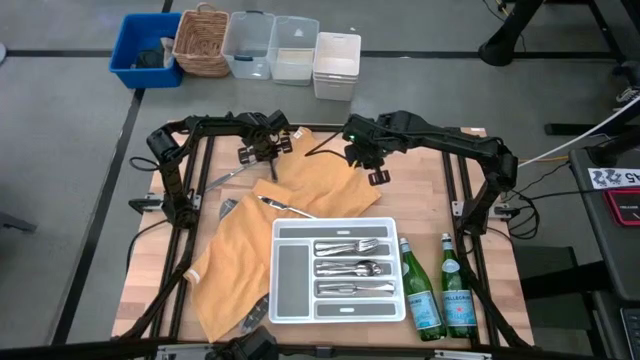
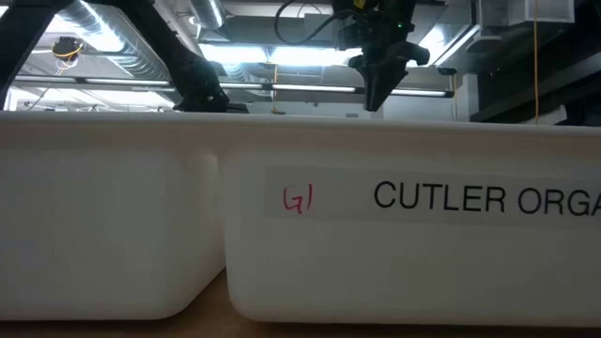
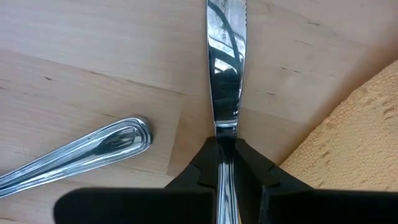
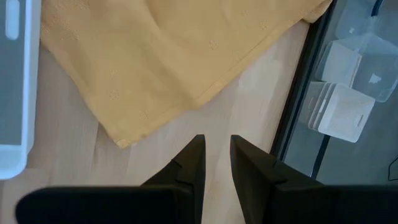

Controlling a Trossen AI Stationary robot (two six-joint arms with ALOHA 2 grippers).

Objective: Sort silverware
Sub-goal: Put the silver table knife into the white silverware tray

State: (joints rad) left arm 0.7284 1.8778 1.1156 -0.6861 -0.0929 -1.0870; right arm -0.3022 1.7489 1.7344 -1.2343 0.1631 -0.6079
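Observation:
My left gripper point(image 1: 260, 150) is over the far left of the wooden table, at the edge of the yellow cloth point(image 1: 300, 190), and is shut on a silver table knife point(image 3: 225, 62). A second silver utensil point(image 3: 93, 148) lies on the wood beside it; it also shows in the high view point(image 1: 230, 178). Another piece point(image 1: 285, 207) lies on the cloth, and one more point(image 1: 255, 312) at the cloth's near edge. The white divided tray point(image 1: 290, 300) holds several pieces of silverware point(image 1: 350, 268). My right gripper point(image 4: 217, 155) hangs empty over the wood right of the cloth, its fingers a narrow gap apart. My left gripper pinches the knife between its two fingers at the handle's blade end point(image 3: 225, 134). The fingers lie along the knife, and the handle runs back between them. The blade point(image 3: 225, 56) sticks out ahead of the fingertips over the bare wood. Whether its tip rests on the table, I cannot tell.
Two green glass bottles point(image 1: 440, 295) stand right of the tray. Bins and a basket point(image 1: 200, 40) stand on the floor beyond the table's far edge. The tray's white wall point(image 2: 376, 225) fills the low view. Bare wood point(image 1: 420, 200) lies right of the cloth.

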